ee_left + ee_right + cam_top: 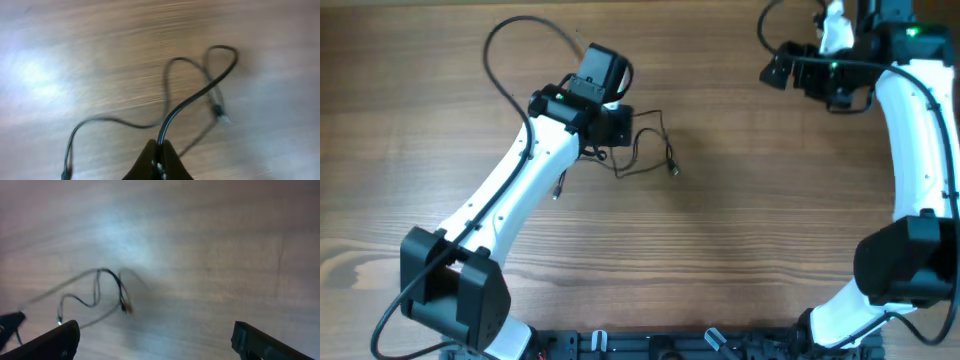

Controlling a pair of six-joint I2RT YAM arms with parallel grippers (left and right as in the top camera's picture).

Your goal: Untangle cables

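Observation:
The thin black cables (650, 150) lie in loose loops on the wooden table just right of my left gripper (617, 128). In the left wrist view my left gripper (160, 146) is shut on one black cable (192, 100), which rises from the jaws and curls into a loop. A small plug end (222, 118) lies beyond it. My right gripper (778, 70) is at the far right of the table, away from the cables. In the right wrist view its fingers (155, 337) are wide apart and empty, with the cables (107, 287) blurred at the left.
A loose cable end with a small plug (558, 188) lies beside the left arm's white link. A thicker black arm wire (505, 45) arcs at the back left. The wooden table (740, 230) stretches between the two arms.

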